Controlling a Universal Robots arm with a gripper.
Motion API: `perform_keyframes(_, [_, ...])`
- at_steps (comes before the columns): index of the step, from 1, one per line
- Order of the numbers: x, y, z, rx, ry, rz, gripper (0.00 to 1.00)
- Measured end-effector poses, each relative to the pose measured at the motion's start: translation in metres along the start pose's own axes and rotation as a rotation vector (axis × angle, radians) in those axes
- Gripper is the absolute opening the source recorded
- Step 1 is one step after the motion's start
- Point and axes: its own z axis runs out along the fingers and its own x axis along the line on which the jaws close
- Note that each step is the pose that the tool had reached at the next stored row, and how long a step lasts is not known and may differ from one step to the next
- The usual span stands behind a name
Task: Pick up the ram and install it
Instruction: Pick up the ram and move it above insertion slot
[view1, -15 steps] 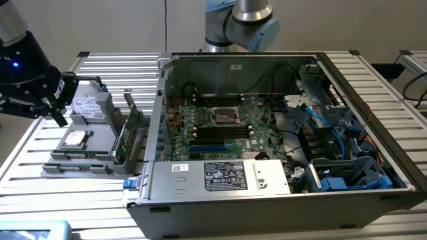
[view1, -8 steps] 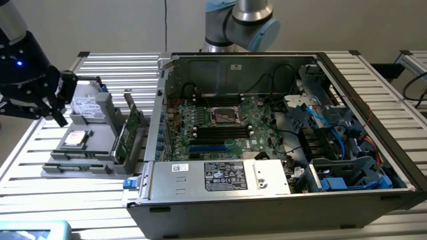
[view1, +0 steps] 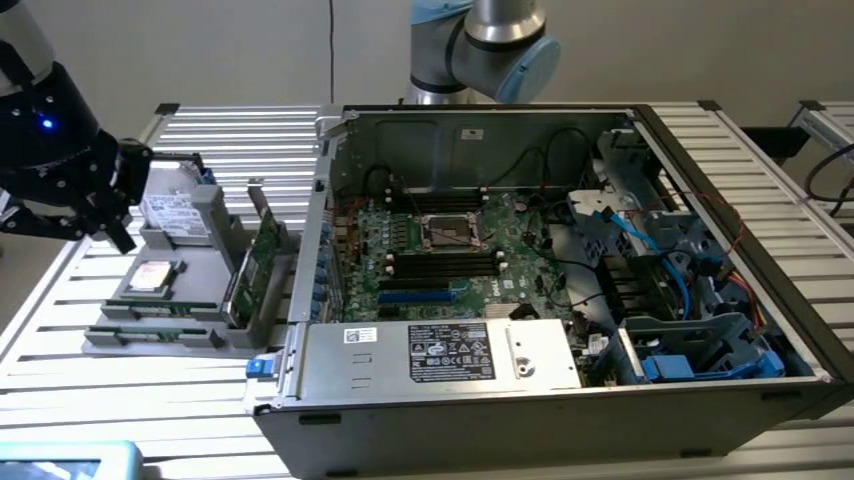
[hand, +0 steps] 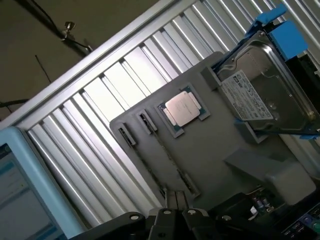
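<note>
**Wrist view: ram not picked yet, gripper over the parts tray**

Gripper (hand: 175, 202) hangs above the grey parts tray (hand: 215, 145). Nothing is seen in its grasp, and it is shut. The ram (hand: 168, 158) stands on edge in a long holder on the tray, near the gripper but apart from it, beside the CPU (hand: 182, 109).

In the exterior view the gripper (view1: 114, 232) is over the tray's (view1: 187, 285) edge at the exterior view's left. The ram (view1: 158, 310) lies by the tray's front edge.

Farther off is the open PC case (view1: 441, 420), and its memory slots (view1: 441, 262) look empty. Judged: pick not done, install all left.
</note>
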Motion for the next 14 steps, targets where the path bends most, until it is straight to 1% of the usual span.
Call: perform_keyframes(14, [0.0,0.0,0.0001,-0.0033,0.0044,-0.256,0.11])
